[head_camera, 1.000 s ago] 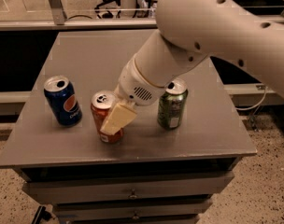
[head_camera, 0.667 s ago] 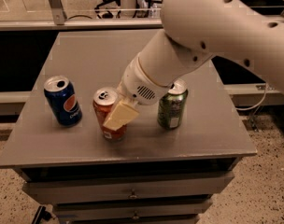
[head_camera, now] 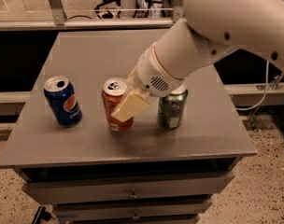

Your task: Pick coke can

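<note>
The coke can (head_camera: 112,101), red-orange with a silver top, is upright at the front middle of the grey table (head_camera: 86,55). My gripper (head_camera: 123,110) is shut on the coke can. One cream finger (head_camera: 131,106) lies across the can's right front side, and the other finger is hidden behind the can. The can's base looks slightly off the tabletop. My large white arm reaches in from the upper right.
A blue Pepsi can (head_camera: 63,101) stands left of the coke can. A green can (head_camera: 171,110) stands close on its right, partly under my wrist. The table has drawers below its front edge. A metal frame and a cable are behind and to the right.
The coke can, with my gripper around it, has shifted a little up and to the right. The Pepsi can and the green can have stayed put.
</note>
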